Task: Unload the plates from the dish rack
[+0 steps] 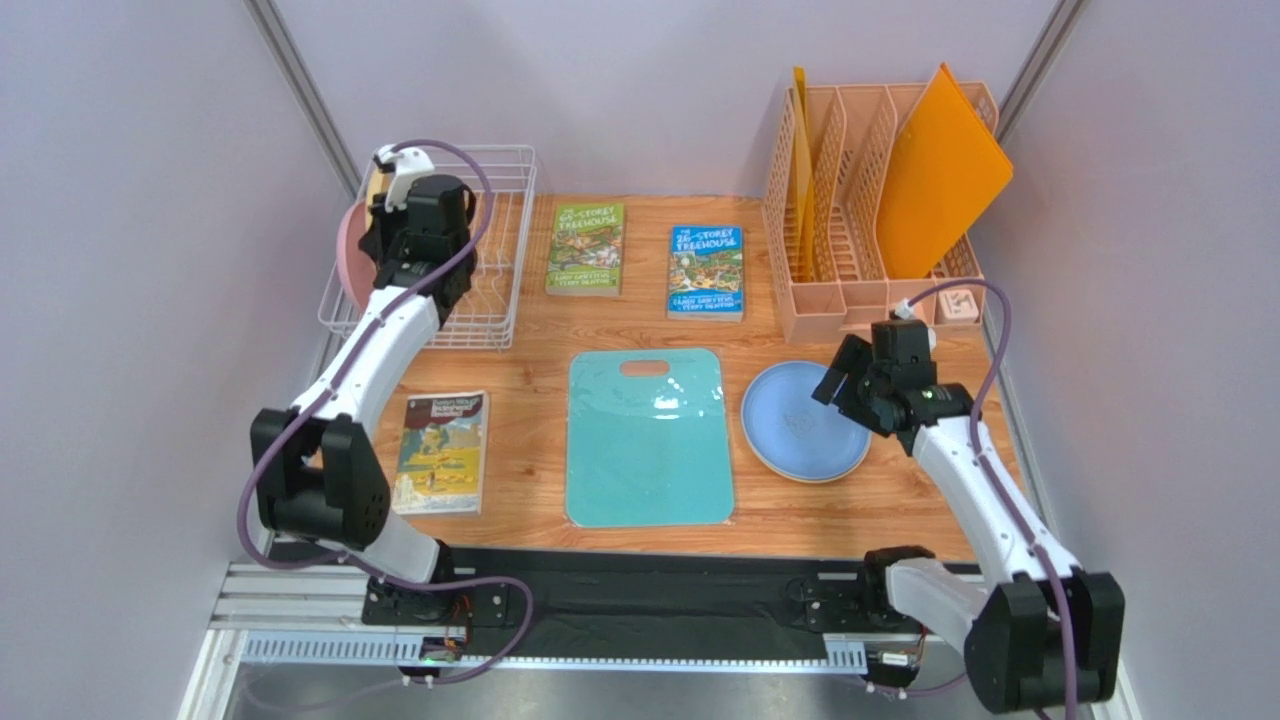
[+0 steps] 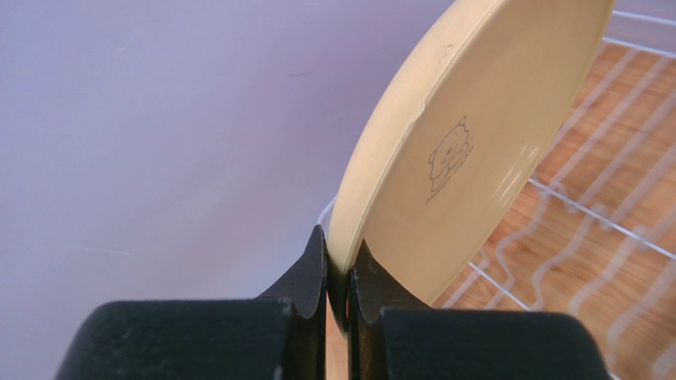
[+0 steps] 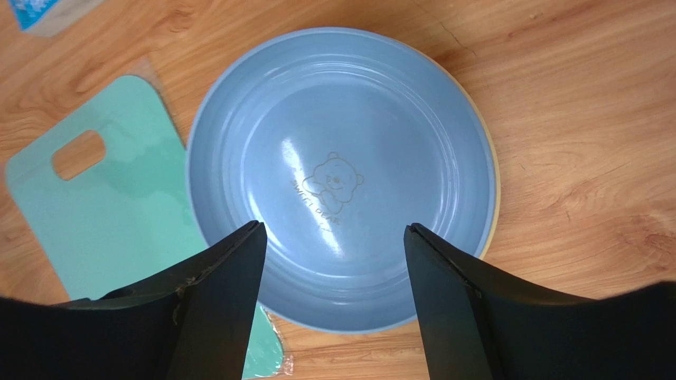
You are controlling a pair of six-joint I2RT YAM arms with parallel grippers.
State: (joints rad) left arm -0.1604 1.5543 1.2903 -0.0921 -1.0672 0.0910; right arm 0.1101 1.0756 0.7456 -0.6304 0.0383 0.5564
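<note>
**Cream plate pinched, ready to come out of the rack**

Close to the arms, the blue plate (image 3: 341,174) lies flat on the table (image 1: 781,518), just right of the teal cutting board (image 1: 651,437). A thin yellow rim (image 3: 494,178) peeks out from under it, so I think the yellow plate is below it. The right jaws hang above the blue plate. They are wide apart and hold nothing.

Farther back on the left is the white wire dish rack (image 1: 508,285). The left arm reaches into it. The left jaws are shut tight on the rim of the cream plate (image 2: 468,150), which stands tilted over the rack's wire floor. I cannot tell if its bottom edge touches the wires. The pink plate (image 1: 355,248) stands at the rack's left side, close to the arm.

To do this step well, the left arm should lift the cream plate straight up until it is above the wire sides. It should go slow, because a plate held by its edge can swing or slip. It should not bump the pink plate. Then the right jaws should take the cream plate from the left jaws and set it down on the blue one.
</note>
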